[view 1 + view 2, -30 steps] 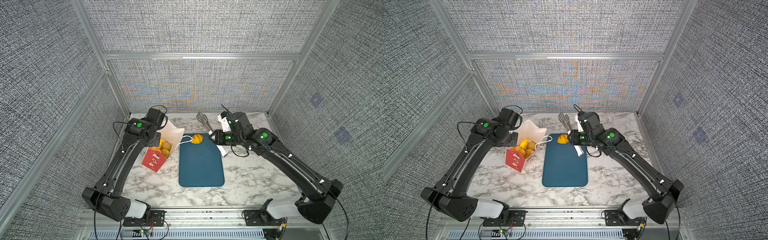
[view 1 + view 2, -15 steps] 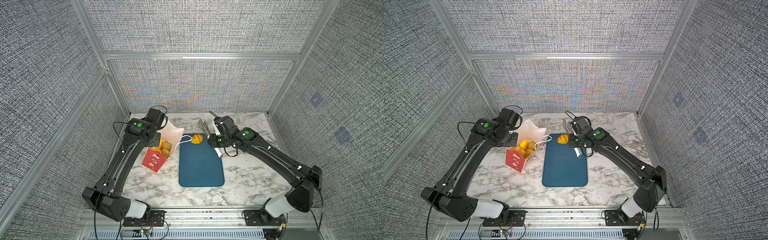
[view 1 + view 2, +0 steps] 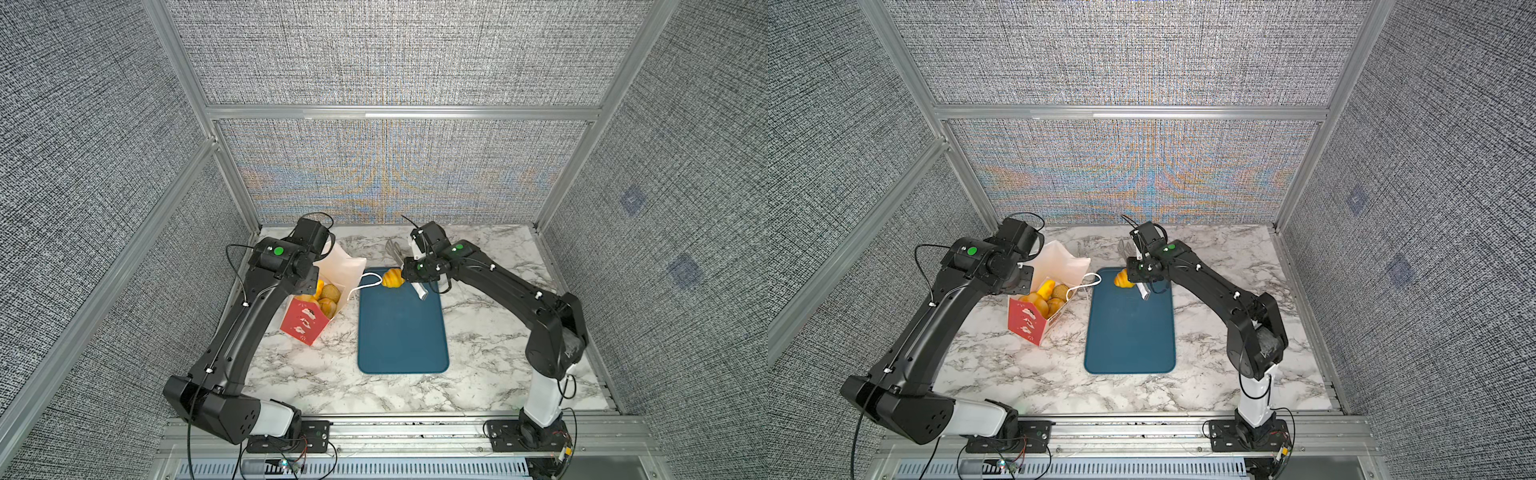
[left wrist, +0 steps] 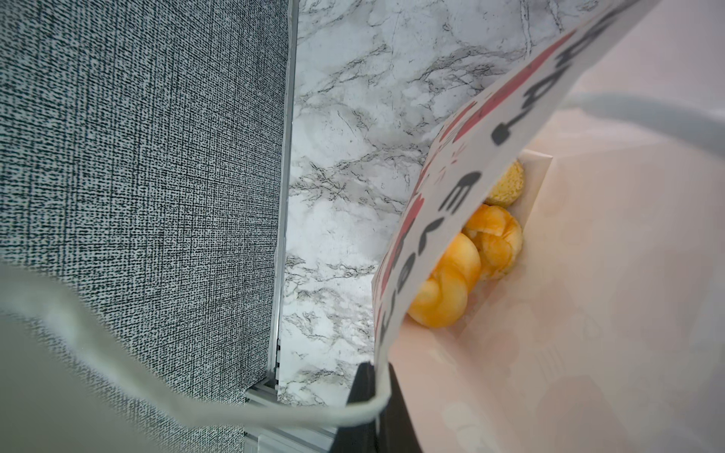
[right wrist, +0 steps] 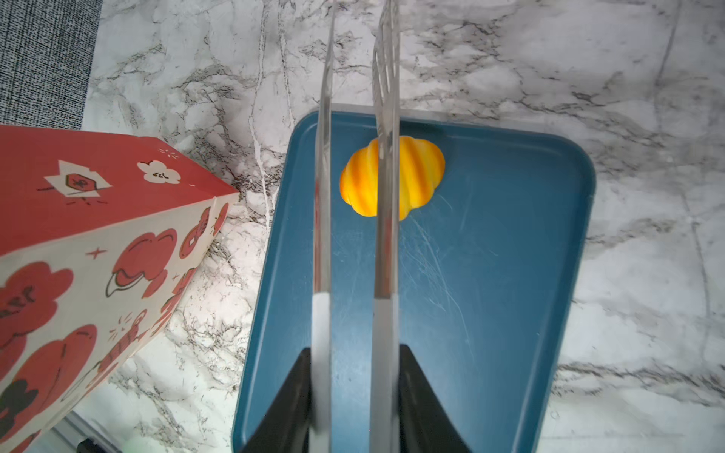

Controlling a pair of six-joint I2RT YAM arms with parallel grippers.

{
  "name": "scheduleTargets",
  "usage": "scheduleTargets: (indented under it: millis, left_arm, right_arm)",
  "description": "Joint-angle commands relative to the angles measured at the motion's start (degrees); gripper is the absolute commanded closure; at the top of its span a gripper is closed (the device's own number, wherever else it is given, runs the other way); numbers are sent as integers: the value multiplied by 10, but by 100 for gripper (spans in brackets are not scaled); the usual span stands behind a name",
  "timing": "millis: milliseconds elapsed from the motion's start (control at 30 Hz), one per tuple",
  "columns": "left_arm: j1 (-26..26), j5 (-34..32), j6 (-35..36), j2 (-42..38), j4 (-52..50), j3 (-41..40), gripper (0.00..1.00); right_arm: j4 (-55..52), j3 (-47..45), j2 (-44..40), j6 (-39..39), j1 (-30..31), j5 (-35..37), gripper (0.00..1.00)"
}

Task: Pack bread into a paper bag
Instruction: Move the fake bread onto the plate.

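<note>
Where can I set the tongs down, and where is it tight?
Free: the near half of the blue tray; the marble table between tray and front rail; marble right of the tray, beneath the right arm. Crowded: the tray's far end, with croissant, tongs and right claw; left of it, the paper bag pinched by the left claw.

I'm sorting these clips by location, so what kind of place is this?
Probably a robot lab test cell, not a home: grey fabric panels in an aluminium frame wall in a marble-look table, and a left arm and right arm are mounted on a rail at its front.
</note>
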Motion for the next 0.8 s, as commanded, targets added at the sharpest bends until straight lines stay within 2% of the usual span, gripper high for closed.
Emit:
scheduleTargets:
  millis: [0, 200, 567, 767]
  left_arm:
    - [0, -22, 2, -6, -3, -2, 98]
    - [1, -30, 2, -10, -3, -10, 98]
    - [2, -30, 2, -11, 0, -18, 98]
    - [2, -29, 5, -8, 1, -14, 98]
  right_arm:
    - [2, 37, 31, -16, -2, -27, 67]
    - [-12, 74, 74, -17, -3, -57, 67]
    - [38, -38, 37, 3, -1, -80, 67]
    - [44, -46, 41, 7, 0, -81, 67]
